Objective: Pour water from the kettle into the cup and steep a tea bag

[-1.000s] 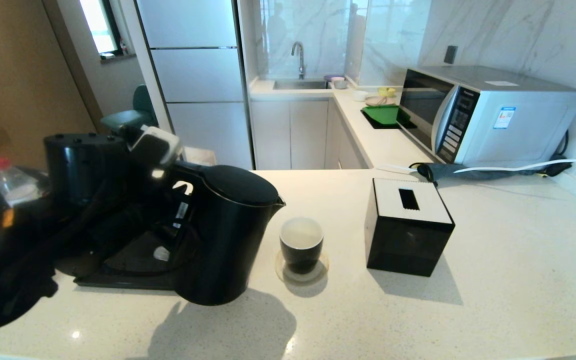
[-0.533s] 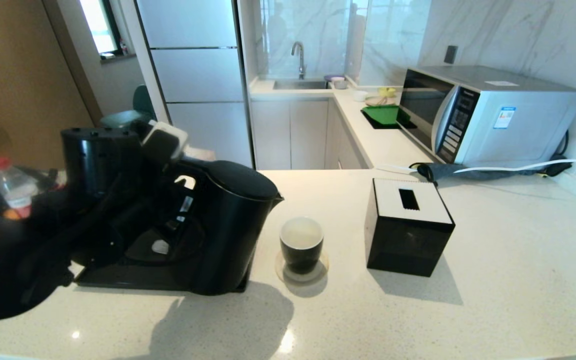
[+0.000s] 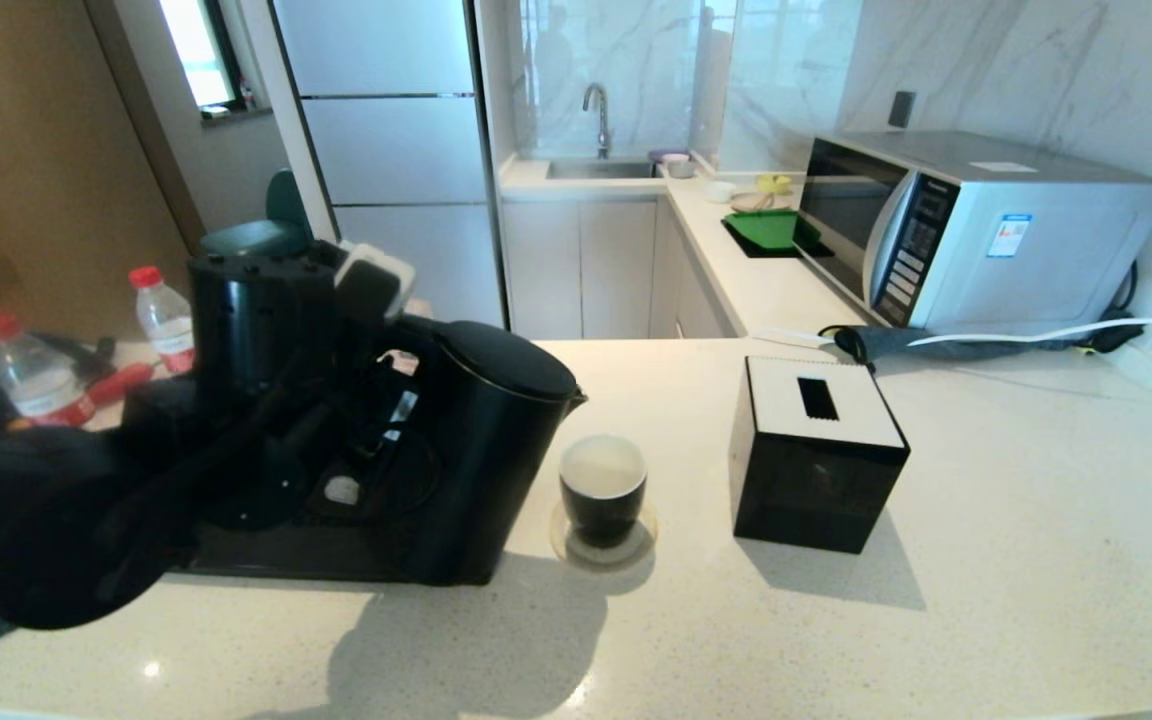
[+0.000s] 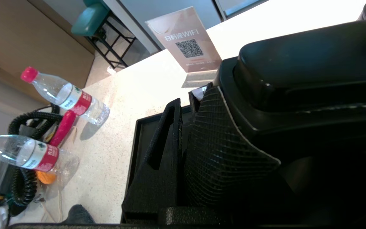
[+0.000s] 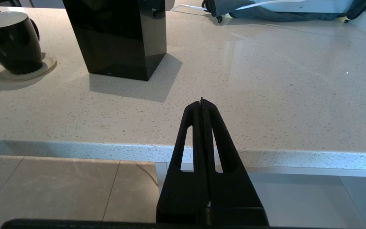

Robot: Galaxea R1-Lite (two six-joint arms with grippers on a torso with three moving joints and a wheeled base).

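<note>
The tall black kettle (image 3: 486,455) is held tilted over the right end of a black tray (image 3: 266,555), its spout pointing at the cup. My left gripper (image 3: 386,395) is shut on the kettle's loop handle (image 4: 297,76), with one ribbed finger pad (image 4: 224,149) pressed against it. The black cup (image 3: 603,492) sits on a round coaster just right of the kettle and also shows in the right wrist view (image 5: 11,44). Its inside looks pale; whether it holds water I cannot tell. The tea bag is out of view. My right gripper (image 5: 201,101) hangs shut and empty at the counter's front edge.
A black cube box with a white slotted top (image 3: 816,455) stands right of the cup. Two red-capped bottles (image 3: 164,318) (image 3: 31,380) and a coiled black cord (image 4: 24,184) lie at far left. A QR-code sign (image 4: 187,41) stands behind the tray, a microwave (image 3: 966,230) at back right.
My left arm has carried the kettle to the right and farther back over the tray, closer to the cup. A second bottle has come into view behind the arm.
</note>
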